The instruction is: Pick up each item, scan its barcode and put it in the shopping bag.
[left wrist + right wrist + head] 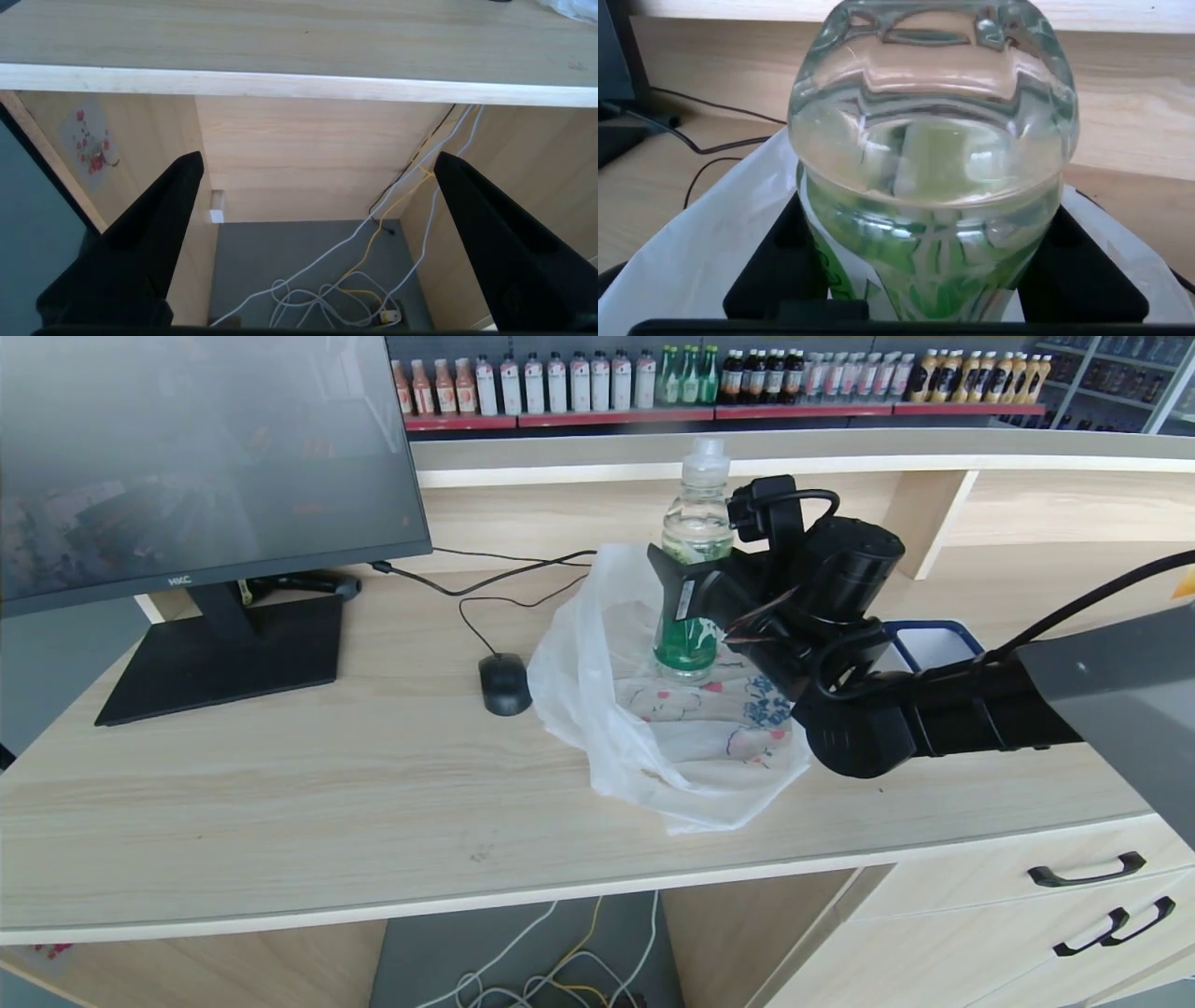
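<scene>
The right gripper [695, 602] is clamped on the green-labelled bottle [693, 569], holding it upright over the open mouth of the white shopping bag [607, 709]. The bag lies on the wooden counter [327, 784], just right of the mouse [504, 683]. The left gripper [320, 163] sits low at the counter's near side, facing the opening beneath it, its fingers wide apart and holding nothing.
</scene>
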You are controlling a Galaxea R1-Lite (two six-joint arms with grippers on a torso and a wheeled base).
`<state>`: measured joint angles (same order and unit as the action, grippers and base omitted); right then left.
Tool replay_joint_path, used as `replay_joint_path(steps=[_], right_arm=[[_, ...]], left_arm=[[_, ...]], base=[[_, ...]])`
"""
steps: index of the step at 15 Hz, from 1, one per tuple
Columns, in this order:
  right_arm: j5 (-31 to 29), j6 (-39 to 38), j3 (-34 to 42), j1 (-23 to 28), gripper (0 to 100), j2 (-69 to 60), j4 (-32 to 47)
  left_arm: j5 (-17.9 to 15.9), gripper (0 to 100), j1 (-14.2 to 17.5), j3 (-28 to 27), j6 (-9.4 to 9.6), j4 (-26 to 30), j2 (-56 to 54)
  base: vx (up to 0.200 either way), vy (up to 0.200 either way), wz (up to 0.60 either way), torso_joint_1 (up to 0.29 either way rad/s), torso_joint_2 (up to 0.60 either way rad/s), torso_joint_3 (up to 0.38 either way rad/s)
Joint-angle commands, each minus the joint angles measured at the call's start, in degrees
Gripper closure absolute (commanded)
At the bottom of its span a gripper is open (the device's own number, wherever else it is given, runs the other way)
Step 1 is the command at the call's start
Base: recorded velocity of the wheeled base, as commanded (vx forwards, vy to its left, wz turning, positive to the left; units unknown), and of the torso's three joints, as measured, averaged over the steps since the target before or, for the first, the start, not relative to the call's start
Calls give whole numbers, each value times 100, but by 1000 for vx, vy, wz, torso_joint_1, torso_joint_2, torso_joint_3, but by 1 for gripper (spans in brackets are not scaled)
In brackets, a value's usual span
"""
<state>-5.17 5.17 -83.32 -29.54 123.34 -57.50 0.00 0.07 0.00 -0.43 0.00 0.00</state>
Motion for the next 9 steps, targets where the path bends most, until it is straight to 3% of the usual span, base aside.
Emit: replay_joint_path(steps=[1, 9], right_arm=[[-2, 2, 9, -8, 100, 76, 20], [-2, 2, 290, -61, 100, 76, 20]], left_arm=[[0, 0, 1, 0, -1, 0, 0], [0, 0, 1, 0, -1, 0, 0]], base=[[0, 0, 0, 0, 0, 0], [0, 0, 0, 0, 0, 0]])
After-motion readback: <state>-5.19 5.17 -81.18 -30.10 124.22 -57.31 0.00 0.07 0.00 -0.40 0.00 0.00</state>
